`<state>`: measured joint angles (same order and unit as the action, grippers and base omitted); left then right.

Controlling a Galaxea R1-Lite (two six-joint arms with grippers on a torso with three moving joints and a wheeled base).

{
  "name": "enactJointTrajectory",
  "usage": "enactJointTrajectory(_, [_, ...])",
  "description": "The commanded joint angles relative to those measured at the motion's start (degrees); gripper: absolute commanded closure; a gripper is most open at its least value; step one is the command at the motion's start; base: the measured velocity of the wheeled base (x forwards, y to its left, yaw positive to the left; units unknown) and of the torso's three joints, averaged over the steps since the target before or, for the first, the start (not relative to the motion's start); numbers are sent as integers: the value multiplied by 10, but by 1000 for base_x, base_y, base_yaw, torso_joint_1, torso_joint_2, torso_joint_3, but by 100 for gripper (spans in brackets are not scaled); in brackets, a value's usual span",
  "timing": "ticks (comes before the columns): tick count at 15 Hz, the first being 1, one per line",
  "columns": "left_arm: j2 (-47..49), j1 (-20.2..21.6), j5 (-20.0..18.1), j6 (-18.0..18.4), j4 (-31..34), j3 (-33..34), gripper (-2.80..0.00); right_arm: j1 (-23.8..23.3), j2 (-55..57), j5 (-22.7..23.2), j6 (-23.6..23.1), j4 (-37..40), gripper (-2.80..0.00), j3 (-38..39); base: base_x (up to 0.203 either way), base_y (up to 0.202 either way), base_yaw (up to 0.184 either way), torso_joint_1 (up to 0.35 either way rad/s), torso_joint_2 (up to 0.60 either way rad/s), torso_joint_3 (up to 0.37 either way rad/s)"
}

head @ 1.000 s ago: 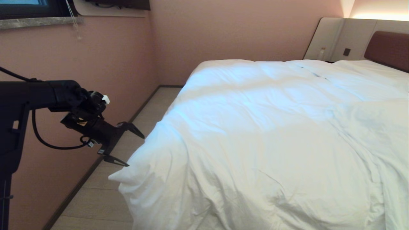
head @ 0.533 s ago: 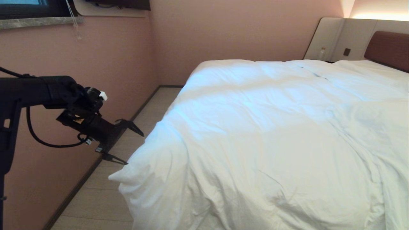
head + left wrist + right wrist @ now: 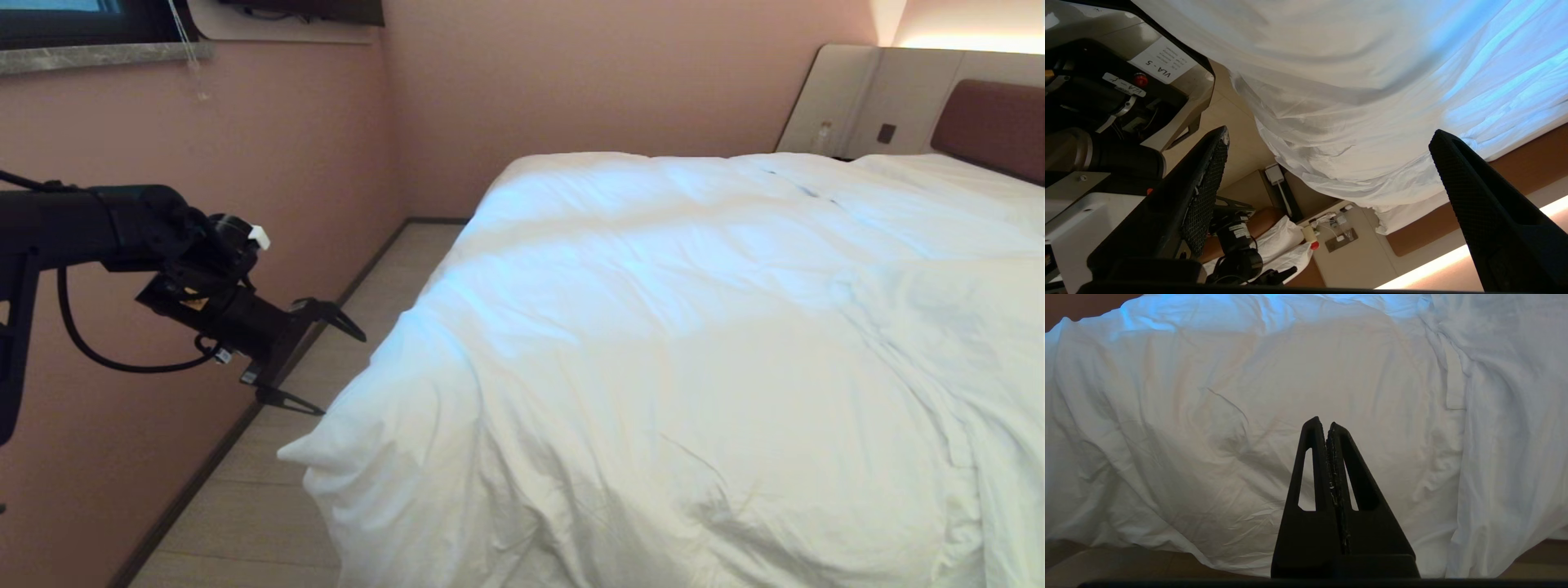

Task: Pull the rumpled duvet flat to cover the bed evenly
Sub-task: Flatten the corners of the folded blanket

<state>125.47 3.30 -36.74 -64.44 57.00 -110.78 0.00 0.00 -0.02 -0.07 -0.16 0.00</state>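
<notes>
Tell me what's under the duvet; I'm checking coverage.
The duvet hides the mattress entirely. The floor shows below its hanging edge in the left wrist view. Whatever lies beneath cannot be seen.

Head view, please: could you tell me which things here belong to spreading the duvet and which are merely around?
Part of the job:
- duvet, rumpled, corner hanging off the near left
- bed, headboard showing
- left end effector, open, beside that corner, holding nothing
- right end effector, shut, empty, out of the head view

Just around:
- window sill
- wall socket
- floor
</notes>
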Motion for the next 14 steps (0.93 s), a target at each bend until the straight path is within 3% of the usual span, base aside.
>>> enactJointTrajectory(1, [0,0,-2,-4,3,0,-280,0,0,0,0,0,0,0,0,0,0,0,0,0])
enactJointTrajectory(14, [1,0,-2,-3,1,8,-280,0,0,-1,0,0,0,0,0,0,0,0,0,0])
